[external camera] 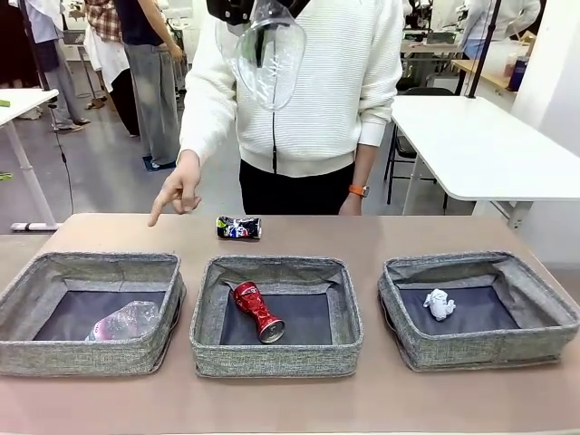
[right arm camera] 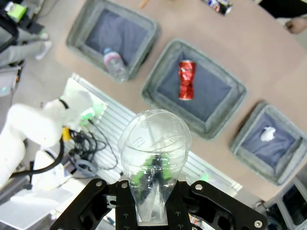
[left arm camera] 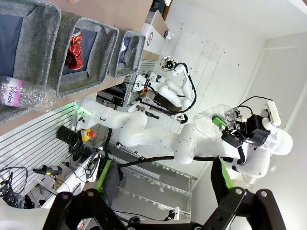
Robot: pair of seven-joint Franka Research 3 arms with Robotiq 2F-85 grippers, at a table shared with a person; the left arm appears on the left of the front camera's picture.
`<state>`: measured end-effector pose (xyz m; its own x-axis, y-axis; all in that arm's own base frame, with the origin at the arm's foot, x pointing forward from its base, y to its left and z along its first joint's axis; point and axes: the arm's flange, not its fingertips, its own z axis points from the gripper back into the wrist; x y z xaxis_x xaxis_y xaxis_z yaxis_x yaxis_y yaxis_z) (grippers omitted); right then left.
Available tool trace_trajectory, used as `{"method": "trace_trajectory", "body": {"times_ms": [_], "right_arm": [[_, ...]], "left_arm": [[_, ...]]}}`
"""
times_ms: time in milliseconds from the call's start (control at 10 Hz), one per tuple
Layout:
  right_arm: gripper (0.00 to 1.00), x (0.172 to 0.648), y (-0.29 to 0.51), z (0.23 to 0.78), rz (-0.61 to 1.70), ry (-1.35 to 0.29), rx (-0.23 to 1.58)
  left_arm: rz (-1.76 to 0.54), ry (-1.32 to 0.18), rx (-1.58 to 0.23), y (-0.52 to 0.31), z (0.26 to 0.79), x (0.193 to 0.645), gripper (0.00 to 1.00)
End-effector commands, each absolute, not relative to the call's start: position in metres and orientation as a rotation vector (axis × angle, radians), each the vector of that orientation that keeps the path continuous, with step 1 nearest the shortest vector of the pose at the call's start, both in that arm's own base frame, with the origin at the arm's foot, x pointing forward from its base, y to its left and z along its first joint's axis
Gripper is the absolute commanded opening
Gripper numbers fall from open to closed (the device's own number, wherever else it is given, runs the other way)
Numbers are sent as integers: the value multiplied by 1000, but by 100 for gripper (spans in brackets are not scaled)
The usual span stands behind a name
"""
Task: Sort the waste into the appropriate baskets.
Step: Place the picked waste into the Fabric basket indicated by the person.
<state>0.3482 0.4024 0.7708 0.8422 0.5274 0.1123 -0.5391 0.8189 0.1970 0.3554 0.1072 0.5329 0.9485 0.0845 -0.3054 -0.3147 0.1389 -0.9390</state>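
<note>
High over the table, my right gripper [external camera: 245, 14] is shut on the base of a clear plastic cup [external camera: 269, 56], which the right wrist view shows pinched between the fingers [right arm camera: 153, 143]. Three grey baskets stand in a row. The left basket [external camera: 82, 358] holds a clear plastic bottle [external camera: 127, 322], the middle one [external camera: 272, 358] a red can [external camera: 258, 311], the right one [external camera: 480, 349] a white paper wad [external camera: 439, 304]. A dark printed can [external camera: 238, 227] lies on the table behind the middle basket. My left gripper [left arm camera: 163, 177] is open and empty, off the table.
A person in a white sweater stands at the far side. One hand [external camera: 177, 195] points down at the table behind the left basket, left of the dark can. Bare brown tabletop [external camera: 299, 403] runs along the near edge in front of the baskets.
</note>
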Motion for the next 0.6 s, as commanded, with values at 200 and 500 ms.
{"method": "trace_trajectory", "body": {"times_ms": [200, 500], "right_arm": [[5, 347, 400, 771, 581, -62, 220], [5, 348, 402, 771, 568, -53, 226]], "left_arm": [[277, 192, -1416, 108, 536, 354, 100], [291, 196, -1404, 107, 533, 355, 100]]}}
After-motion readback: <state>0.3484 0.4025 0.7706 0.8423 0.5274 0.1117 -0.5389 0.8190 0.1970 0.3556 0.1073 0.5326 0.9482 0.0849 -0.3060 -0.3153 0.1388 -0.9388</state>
